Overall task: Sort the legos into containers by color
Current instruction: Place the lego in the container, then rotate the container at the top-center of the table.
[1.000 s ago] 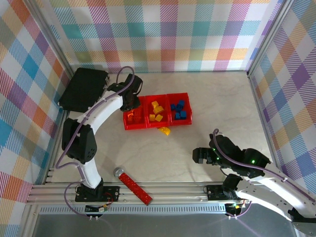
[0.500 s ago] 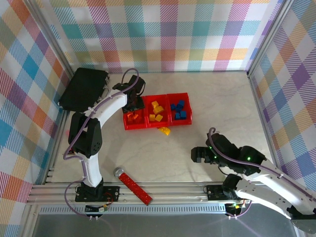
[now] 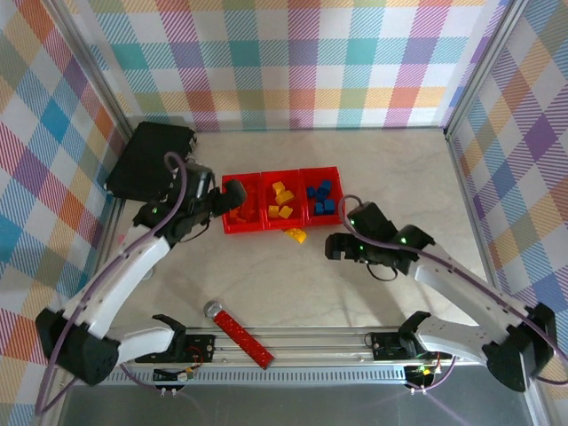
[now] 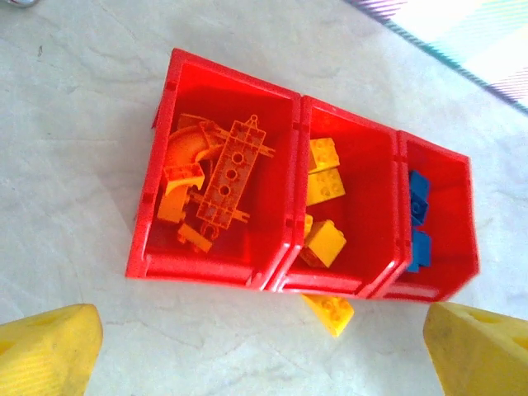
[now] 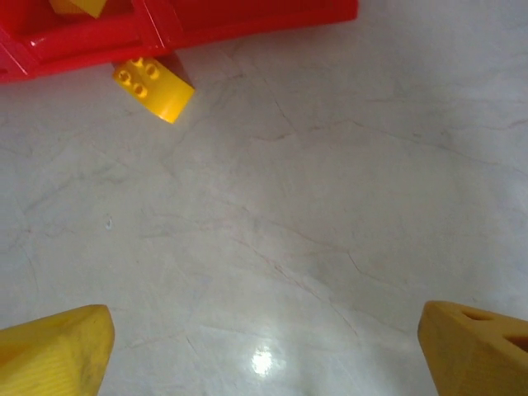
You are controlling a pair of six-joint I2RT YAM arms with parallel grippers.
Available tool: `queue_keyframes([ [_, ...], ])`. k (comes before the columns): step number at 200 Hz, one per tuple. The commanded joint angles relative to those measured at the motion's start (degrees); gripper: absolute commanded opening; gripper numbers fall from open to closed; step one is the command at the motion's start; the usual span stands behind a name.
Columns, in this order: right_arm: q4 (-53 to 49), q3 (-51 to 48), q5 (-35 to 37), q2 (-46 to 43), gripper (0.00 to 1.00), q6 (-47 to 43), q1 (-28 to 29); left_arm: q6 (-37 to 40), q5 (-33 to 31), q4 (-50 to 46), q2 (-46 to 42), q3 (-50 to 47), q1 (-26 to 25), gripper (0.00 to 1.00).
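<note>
Three joined red bins [image 3: 266, 224] [image 4: 216, 272] stand mid-table. The left one holds orange legos [image 4: 219, 177], the middle one yellow legos [image 4: 323, 239], the right one blue legos [image 4: 419, 206]. One yellow brick [image 3: 295, 235] [image 4: 330, 312] [image 5: 153, 87] lies on the table against the bins' near wall [image 5: 206, 29]. My left gripper [image 3: 233, 193] [image 4: 264, 363] hovers open and empty by the left bin's left end. My right gripper [image 3: 334, 248] [image 5: 264, 355] is open and empty over bare table, right of the loose yellow brick.
A black case [image 3: 151, 158] lies at the back left. A long red bar with a silver round end [image 3: 240, 330] rests near the front rail. Checkered walls close in the left, back and right sides.
My left arm has risen higher by the left bin's left end. My right gripper has travelled away from the front edge toward the bins and the loose yellow brick.
</note>
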Motion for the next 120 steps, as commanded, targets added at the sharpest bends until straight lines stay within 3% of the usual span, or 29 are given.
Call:
queue_keyframes([
  [1, 3.94, 4.39, -4.12, 6.27, 0.93, -3.39, -0.7, -3.49, 1.35, -1.54, -5.19, -5.72, -1.38, 1.0],
  [30, 2.78, 10.87, -6.24, 17.31, 0.86, -5.78, -0.7, -6.5, 0.54, -3.98, -13.97, -11.08, -2.11, 1.0],
  [59, 2.32, 13.57, -6.28, 23.08, 0.72, -7.87, -0.7, -7.92, 2.06, -6.68, -19.49, -13.54, -2.22, 1.0],
  [87, 2.57, 14.77, -5.79, 26.81, 0.5, -9.27, -0.77, -9.8, 2.66, -9.82, -22.92, -15.18, -2.59, 1.0],
  [120, 5.99, 15.7, -4.04, 31.28, 0.38, -10.71, -1.07, -12.5, 4.79, -8.82, -25.93, -18.89, -3.04, 1.0],
])
